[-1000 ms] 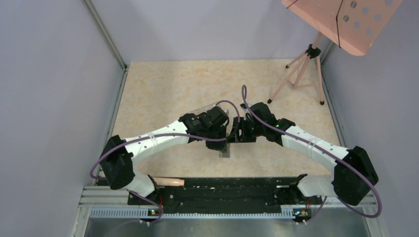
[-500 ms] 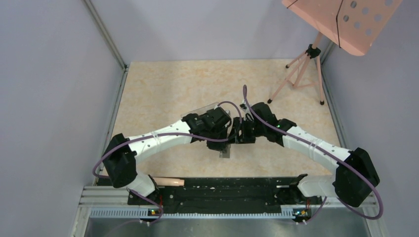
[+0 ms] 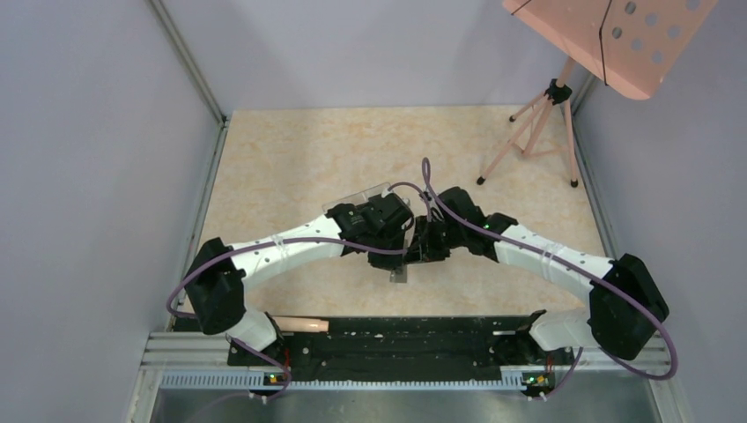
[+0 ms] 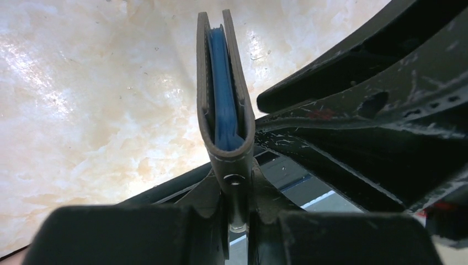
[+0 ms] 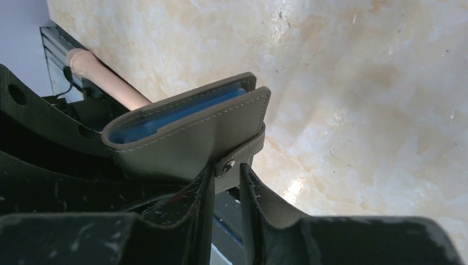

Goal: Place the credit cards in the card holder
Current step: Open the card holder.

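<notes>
The card holder [image 4: 225, 110] is a gray bifold with stitched edges and a blue lining, folded nearly shut with only a slim gap between its leaves. In the left wrist view it stands edge-on at upper centre, snap tab at the bottom. In the right wrist view it slants across the middle, tab at lower right.

The top external camera is fixed high above and behind the robot. It faces down and forward, far enough off to take in the whole bench [image 3: 291, 159]. The left wrist camera sits just behind the left tool [image 4: 237, 212] and looks along its fingers, very close, at the card holder [image 4: 226, 99] edge-on. The right wrist camera looks the same way past the right tool [image 5: 226, 182] and sees the same holder obliquely. All three views share the holder and the marbled bench under it.
</notes>
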{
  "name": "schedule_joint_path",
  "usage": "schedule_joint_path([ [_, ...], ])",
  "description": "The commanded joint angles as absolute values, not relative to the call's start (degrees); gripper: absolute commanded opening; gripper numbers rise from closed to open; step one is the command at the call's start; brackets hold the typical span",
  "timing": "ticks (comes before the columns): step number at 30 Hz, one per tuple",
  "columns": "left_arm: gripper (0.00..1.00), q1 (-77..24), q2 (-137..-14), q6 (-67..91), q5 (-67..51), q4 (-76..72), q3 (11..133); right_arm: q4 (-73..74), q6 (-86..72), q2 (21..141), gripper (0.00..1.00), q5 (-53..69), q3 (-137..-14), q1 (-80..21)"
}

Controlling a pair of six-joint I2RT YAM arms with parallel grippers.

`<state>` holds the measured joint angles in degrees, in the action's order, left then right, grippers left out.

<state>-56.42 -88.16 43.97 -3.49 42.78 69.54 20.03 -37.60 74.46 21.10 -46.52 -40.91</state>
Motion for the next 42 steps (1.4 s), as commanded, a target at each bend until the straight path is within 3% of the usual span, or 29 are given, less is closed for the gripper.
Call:
schedule_joint_path([
  [1, 0.0, -57.2, -86.5, 44.4, -3.7, 39.0, 72.5, 25.5, -34.6, 77.9, 0.19, 13.1, -49.8, -44.0],
  [4, 0.0, -57.2, -86.0, 44.6, -3.8, 38.7, 72.5, 28.2, -33.9, 79.9, 0.13, 8.7, -50.7, -44.6],
  [9, 0.0, -57.2, -84.3, 44.6, -3.6, 37.1, 71.1, 30.3, -34.2, 80.6, 0.11, 3.6, -50.0, -44.2],
  [19, 0.0, -57.2, -81.2, 46.9, -6.1, 30.9, 64.7, 27.8, -29.6, 73.6, 0.18, 13.9, -44.7, -33.7],
  [22, 0.0, -57.2, -80.2, 47.9, -6.5, 29.2, 62.6, 28.2, -28.0, 70.0, 0.27, 19.5, -44.1, -30.5],
  [30, 0.0, -57.1, -77.6, 49.7, -7.9, 23.8, 56.9, 27.0, -26.6, 61.6, 0.64, 29.3, -43.1, -29.0],
  [33, 0.0, -57.1, -76.7, 49.8, -9.5, 21.3, 55.6, 24.3, -27.4, 62.0, 0.68, 34.7, -42.0, -29.0],
  [37, 0.0, -57.1, -75.6, 49.4, -11.8, 18.7, 54.8, 21.5, -28.7, 63.7, 0.63, 37.6, -40.5, -29.0],
  [40, 0.0, -57.1, -74.9, 48.8, -12.3, 18.0, 54.6, 21.4, -28.3, 65.3, 0.38, 37.5, -40.3, -29.0],
  [42, 0.0, -57.1, -74.6, 48.7, -11.9, 18.4, 54.7, 22.5, -27.8, 66.1, 0.27, 36.5, -40.8, -29.0],
])
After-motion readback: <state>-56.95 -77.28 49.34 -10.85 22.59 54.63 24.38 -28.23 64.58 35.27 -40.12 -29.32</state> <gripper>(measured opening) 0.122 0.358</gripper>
